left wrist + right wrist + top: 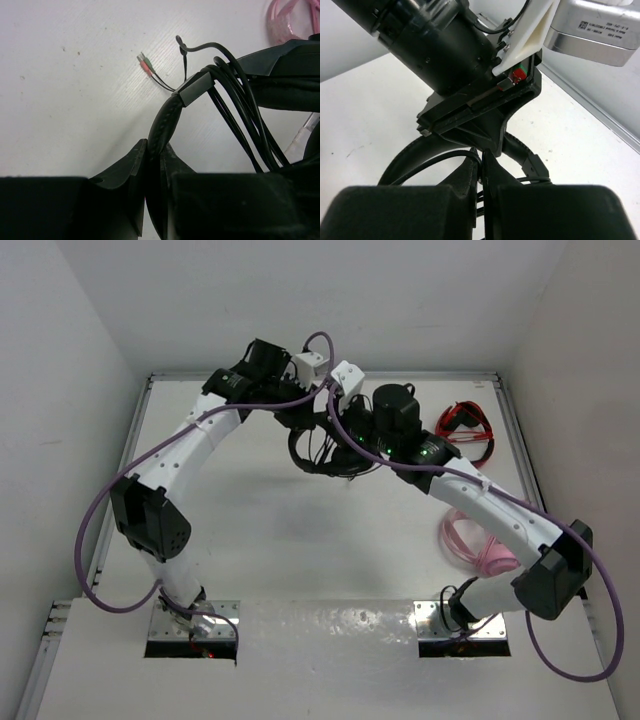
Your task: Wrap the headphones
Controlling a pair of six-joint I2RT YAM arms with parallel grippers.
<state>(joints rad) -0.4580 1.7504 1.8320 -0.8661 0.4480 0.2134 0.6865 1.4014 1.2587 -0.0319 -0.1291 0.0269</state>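
Black over-ear padded headset [322,455] at far centre of white counter [250,540], between both arms.
Left fingers [142,152] clenched on padded headband [167,117].
Right fingers [474,172] pinched together, apparently on thin black cable [240,100].
Several turns lie over band.
Judgement: hold cable taut, lay next turn beside last, and leave green and pink plugs [145,63] free for tucking.
Red headset [466,424] and pink headset [474,542] sit right, apart.
Wrists crowded; collision risk.
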